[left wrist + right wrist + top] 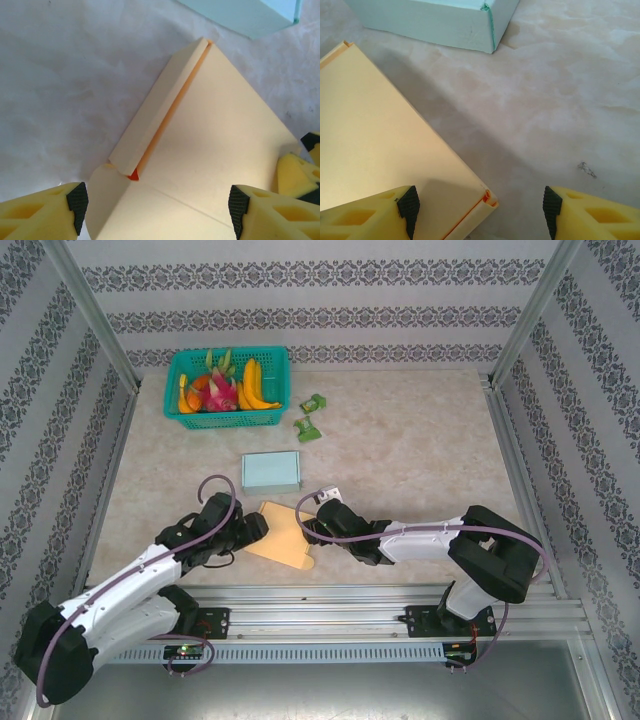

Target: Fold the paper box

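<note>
Your paper box (278,532) lies flat on the table (420,460) close to the near edge, roughly midway along it, with a blue box (271,471) just beyond it toward the far edge. The left gripper (252,528) sits at the sheet's left side with its jaws wide, straddling the corner where a narrow flap (160,105) is already creased and lifted a little off the sheet. The right gripper (310,527) is at the opposite corner, also spread wide and holding nothing, with one finger (409,205) over the card and the other over bare table. This looks like the moment to take hold for the next fold. Bring the left jaws down onto the flap alone, not the whole sheet, and close gently, because thin card will likely buckle if pinched hard. Use the right gripper to pin its corner first, otherwise the sheet may skate toward the blue box as you push. Roll the flap over along its existing crease so you do not make a new one, and check that the sheet stays flat underneath.
</note>
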{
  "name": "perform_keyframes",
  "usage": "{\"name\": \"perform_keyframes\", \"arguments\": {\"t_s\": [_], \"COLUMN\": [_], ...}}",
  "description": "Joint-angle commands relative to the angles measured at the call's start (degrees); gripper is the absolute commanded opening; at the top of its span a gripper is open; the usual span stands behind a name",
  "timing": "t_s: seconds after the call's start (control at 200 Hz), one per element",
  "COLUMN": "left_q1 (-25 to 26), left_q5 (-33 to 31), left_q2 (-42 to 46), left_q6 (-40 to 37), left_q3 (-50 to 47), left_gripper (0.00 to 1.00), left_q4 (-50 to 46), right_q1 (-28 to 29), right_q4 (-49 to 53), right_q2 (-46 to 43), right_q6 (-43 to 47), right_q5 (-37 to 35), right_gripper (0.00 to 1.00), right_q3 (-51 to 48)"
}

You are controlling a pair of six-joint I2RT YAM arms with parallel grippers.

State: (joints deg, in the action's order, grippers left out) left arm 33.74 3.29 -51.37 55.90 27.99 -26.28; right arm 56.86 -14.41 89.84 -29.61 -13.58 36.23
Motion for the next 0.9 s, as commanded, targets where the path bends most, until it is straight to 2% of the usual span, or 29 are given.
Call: {"name": "perform_keyframes", "arguments": {"t_s": [0.0,0.185,0.355,0.6,0.894], "left_q1": [2.41,4.63,6.33,6.74,7.4], "left_q5": [-4.07,-6.31,-7.1,-7.37,-8.39], "left_q2": [-0.1,-2.31,-4.53,-9.54,-11.29], "left_q6": [1.2,2.61,3.05,3.01,2.75], "left_q3": [1.71,1.6,1.99,2.78,2.72], "left_gripper": [0.74,0.67,0.67,0.61,0.57], "left_q4": [-3.45,-3.18,-1.69,-0.04,0.67], "right_q1": [0.09,0.09,0.09,0.09,-0.5], "right_q4": [4.04,4.47,4.66,4.57,4.54], "right_q2": [0.88,0.09,-0.62,-0.29,-0.48], "right_q6": [1.29,1.0,0.97,1.25,2.32], "right_q5": [0.97,0.71,0.41,0.05,0.07], "right_gripper": [0.68,0.68,0.68,0.68,0.68], "right_q3": [-0.81,-0.81,-1.07,-1.34,-1.69]}}
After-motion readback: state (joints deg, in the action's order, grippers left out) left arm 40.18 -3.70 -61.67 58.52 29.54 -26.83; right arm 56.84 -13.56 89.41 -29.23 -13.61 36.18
